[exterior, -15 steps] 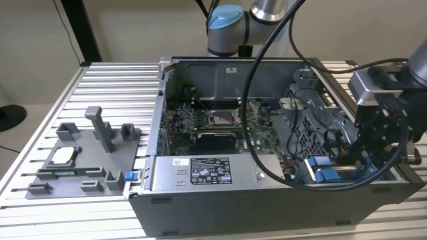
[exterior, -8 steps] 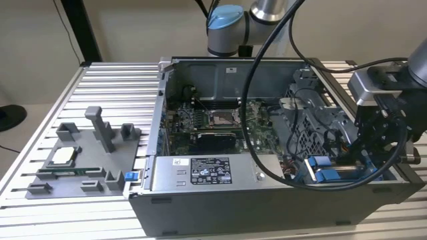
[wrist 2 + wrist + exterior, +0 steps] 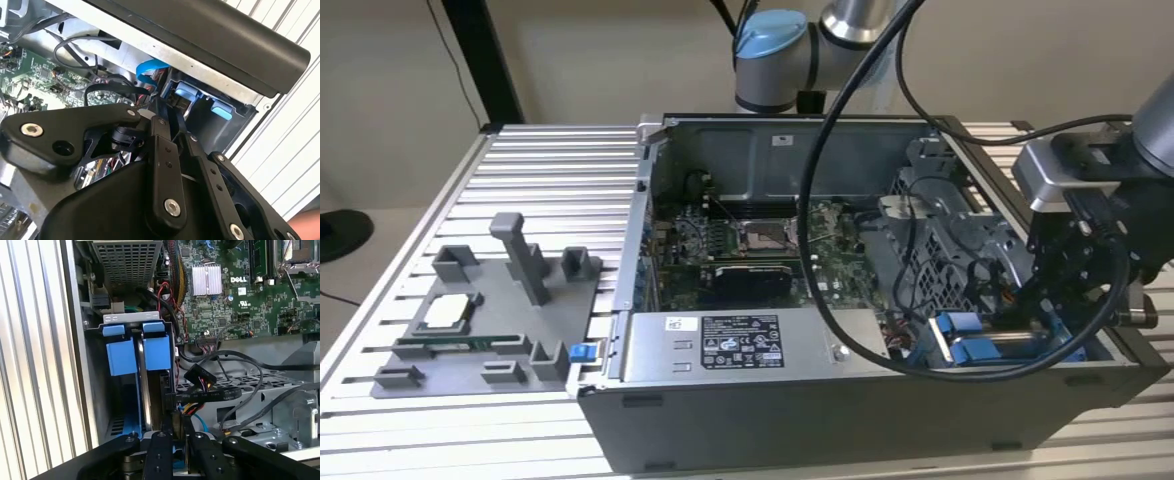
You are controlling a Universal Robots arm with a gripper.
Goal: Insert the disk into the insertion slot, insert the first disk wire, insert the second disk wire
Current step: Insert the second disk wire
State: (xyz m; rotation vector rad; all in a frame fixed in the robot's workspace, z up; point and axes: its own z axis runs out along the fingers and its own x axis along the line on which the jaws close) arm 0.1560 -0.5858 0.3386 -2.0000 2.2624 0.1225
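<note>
Jaws nearly closed, pinching black disk wire (image 3: 186,409) with coloured strands, seen in first wrist view. Gripper (image 3: 178,422) low inside computer case (image 3: 854,420), just beside insertion slot (image 3: 121,357). Disk (image 3: 144,390) seated edge-on in slot between blue tabs. Motherboard (image 3: 225,305) beyond. Grey fixture (image 3: 494,320) on table (image 3: 547,160), well apart.

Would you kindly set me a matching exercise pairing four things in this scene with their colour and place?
Things:
1. insertion slot
2. power-supply box
3. circuit board
4. plastic fixture

Descriptions:
a. green, in the middle of the open case
b. grey, on the table, at the exterior view's left
c. blue tabs, at the exterior view's right
d. grey metal with a dark label

Pairs: 1-c, 2-d, 3-a, 4-b.
</note>
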